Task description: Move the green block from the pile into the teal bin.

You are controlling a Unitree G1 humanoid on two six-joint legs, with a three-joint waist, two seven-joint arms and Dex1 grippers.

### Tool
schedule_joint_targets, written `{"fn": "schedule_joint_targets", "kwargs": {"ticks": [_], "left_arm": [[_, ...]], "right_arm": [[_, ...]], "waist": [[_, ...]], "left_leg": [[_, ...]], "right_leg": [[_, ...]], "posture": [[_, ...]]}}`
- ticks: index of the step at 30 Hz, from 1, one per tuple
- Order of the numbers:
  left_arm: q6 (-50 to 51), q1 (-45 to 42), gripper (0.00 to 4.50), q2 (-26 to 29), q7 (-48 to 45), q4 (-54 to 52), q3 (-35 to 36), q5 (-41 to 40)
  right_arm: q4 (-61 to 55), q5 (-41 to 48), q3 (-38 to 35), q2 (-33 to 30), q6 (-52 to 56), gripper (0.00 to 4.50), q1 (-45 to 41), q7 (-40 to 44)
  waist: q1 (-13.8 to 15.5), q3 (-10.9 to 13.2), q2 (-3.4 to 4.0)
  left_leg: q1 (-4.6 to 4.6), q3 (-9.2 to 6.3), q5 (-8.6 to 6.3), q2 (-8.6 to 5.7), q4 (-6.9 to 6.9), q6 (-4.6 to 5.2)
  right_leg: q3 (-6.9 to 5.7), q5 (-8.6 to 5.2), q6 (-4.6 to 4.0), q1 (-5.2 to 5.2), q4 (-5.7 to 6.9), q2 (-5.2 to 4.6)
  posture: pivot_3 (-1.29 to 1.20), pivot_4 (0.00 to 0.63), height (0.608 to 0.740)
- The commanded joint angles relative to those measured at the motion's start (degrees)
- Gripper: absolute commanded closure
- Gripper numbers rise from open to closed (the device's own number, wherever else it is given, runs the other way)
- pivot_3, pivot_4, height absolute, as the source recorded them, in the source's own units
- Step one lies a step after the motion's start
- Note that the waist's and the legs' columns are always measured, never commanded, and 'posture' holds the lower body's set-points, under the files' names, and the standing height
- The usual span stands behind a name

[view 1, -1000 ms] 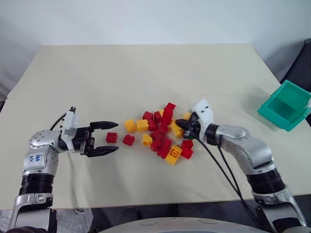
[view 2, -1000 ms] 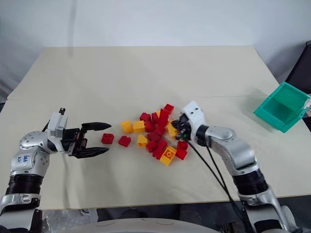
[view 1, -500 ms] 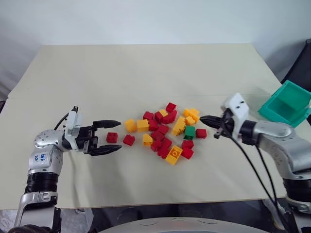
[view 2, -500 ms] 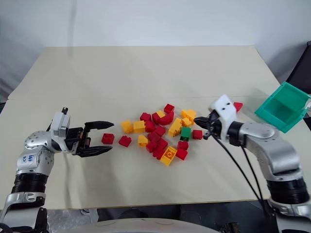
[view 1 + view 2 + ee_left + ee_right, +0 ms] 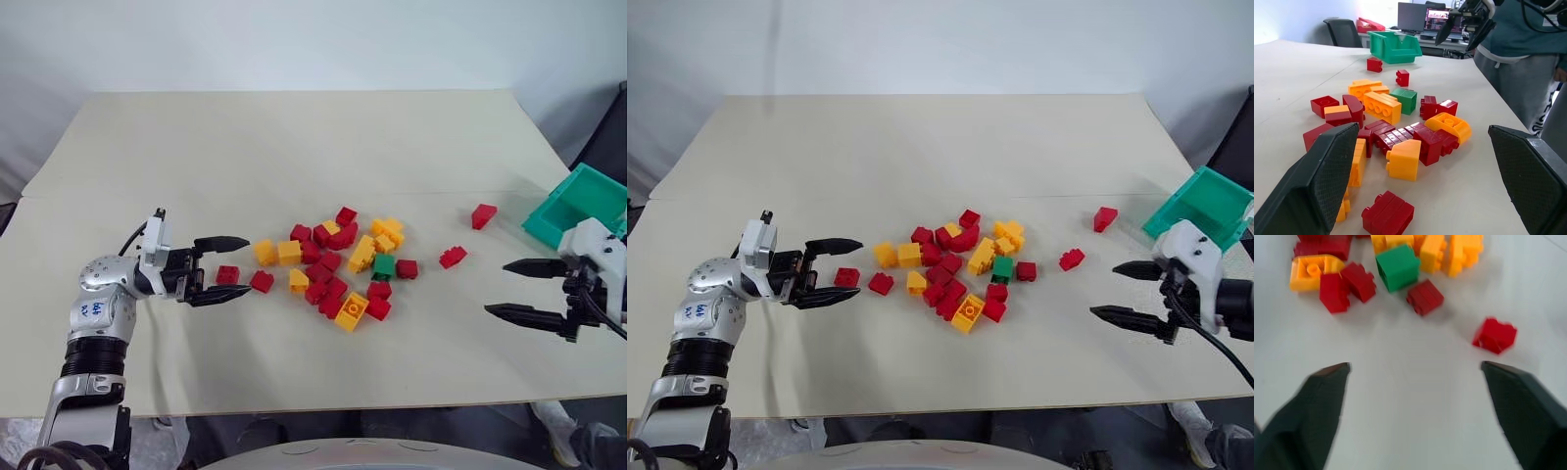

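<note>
The green block [image 5: 384, 264] sits on the worktop [image 5: 294, 147] at the right edge of the pile [image 5: 328, 269] of red and yellow-orange bricks, other bricks right up against it. The right gripper [image 5: 524, 290] hovers well off to the right, fingers spread wide and empty, just in front of the teal bin [image 5: 578, 206]. The left gripper [image 5: 223, 269] has its fingers parted too, straddling a red brick [image 5: 227, 275].

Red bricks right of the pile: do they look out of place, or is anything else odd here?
Yes. Two red bricks lie apart from the pile, scattered toward the teal bin. The green block sits at the pile's edge, not in the bin. The right gripper hangs open and empty near the bin.
</note>
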Motion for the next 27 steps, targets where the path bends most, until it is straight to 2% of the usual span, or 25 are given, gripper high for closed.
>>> {"fn": "schedule_joint_targets", "kwargs": {"ticks": [1,5,8,13,15,21,27], "left_arm": [[-1.00,-1.25,0.00,0.26,-2.97,0.30,0.27,-0.40],[-1.16,-1.65,0.00,0.18,-2.90,0.29,0.12,-0.56],[-1.18,-1.45,0.00,0.34,-2.95,-0.34,0.19,-0.84],[-1.61,-0.66,0.00,0.32,-2.31,-1.40,0.56,-1.05],[-1.66,-0.13,0.00,0.21,-1.94,-2.10,0.71,-1.23],[-1.49,1.98,0.00,-0.13,-0.74,-4.54,1.27,-1.55],[-1.30,3.44,0.00,-0.07,0.01,-6.07,2.03,-1.71]], "right_arm": [[-4.13,1.48,0.14,-0.91,2.44,0.06,-3.67,-3.39],[-6.97,4.74,8.74,2.36,10.54,0.06,-15.12,-11.48],[-9.15,5.28,19.26,5.04,20.39,0.06,-25.49,-17.22],[-5.56,1.18,34.67,14.28,32.74,0.06,-40.49,-26.53],[-2.70,-0.50,38.29,18.35,35.92,0.06,-44.65,-29.52],[4.72,-4.73,43.91,26.52,42.14,0.06,-50.90,-35.78],[7.34,-6.41,49.34,29.31,42.66,0.06,-52.87,-36.36]], "waist": [[-0.08,0.00,0.00],[-0.52,0.00,0.00],[-0.80,0.00,0.00],[-1.35,0.00,0.00],[-1.45,0.00,0.00],[-1.15,0.00,0.01],[-1.36,0.00,0.00]], "left_leg": [[0.02,0.01,0.01,0.01,0.00,-0.01],[0.06,0.00,0.06,0.04,0.01,-0.11],[0.02,-0.06,0.08,0.07,0.00,-0.14],[-0.11,-0.06,0.07,0.05,-0.01,-0.13],[-0.15,-0.02,0.06,0.03,0.00,-0.11],[-0.40,-0.10,0.06,-0.01,0.00,-0.09],[-0.47,-0.05,0.02,-0.03,0.02,-0.02]], "right_leg": [[0.02,0.00,0.00,0.00,0.02,0.00],[0.05,0.01,-0.03,-0.01,0.07,0.00],[0.00,0.00,-0.07,-0.03,0.07,0.01],[-0.01,-0.01,-0.09,-0.14,0.04,-0.02],[0.00,-0.01,-0.09,-0.18,0.04,-0.03],[-0.12,-0.02,-0.10,-0.32,0.01,-0.03],[-0.11,-0.01,-0.10,-0.40,-0.02,-0.01]], "posture": [[0.00,0.150,0.740],[0.00,0.150,0.740],[0.00,0.150,0.740],[0.00,0.150,0.740],[0.00,0.150,0.740],[0.00,0.150,0.740],[0.00,0.150,0.740]]}}
